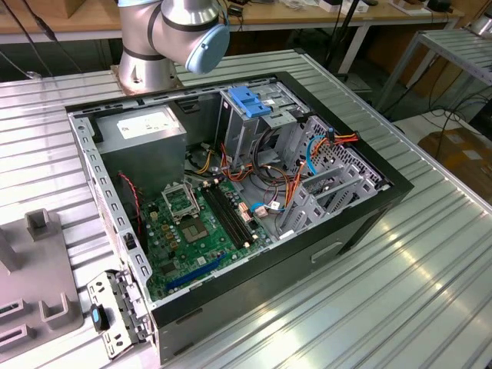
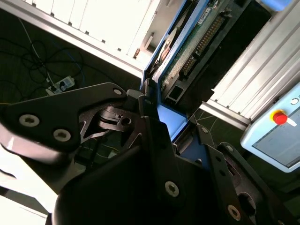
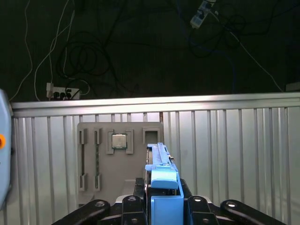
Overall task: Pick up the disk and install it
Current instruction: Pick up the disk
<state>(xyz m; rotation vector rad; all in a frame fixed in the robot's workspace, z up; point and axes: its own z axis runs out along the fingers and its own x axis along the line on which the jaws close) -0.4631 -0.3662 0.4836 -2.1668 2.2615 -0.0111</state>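
My gripper (image 3: 164, 206) is shut on the disk (image 3: 161, 161), a grey drive in a bright blue carrier rail. In the first wrist view the disk stands edge-on between the black fingers (image 3: 129, 206), lifted above the ribbed metal table (image 3: 225, 154). The second wrist view shows the disk's (image 2: 192, 47) green circuit-board side and connector, with the blue rail clamped in the gripper (image 2: 171, 124). In the exterior view the open computer case (image 1: 369, 223) lies on the table, and the arm's base and elbow (image 1: 173, 34) rise behind it.
A grey fixture plate (image 3: 119, 154) holding a processor chip lies under the held disk. Inside the case are a tall metal cage topped by a blue latch (image 1: 250, 100), a grey box with a white label (image 1: 146, 131), the motherboard (image 1: 200, 223) and loose cables (image 1: 307, 165).
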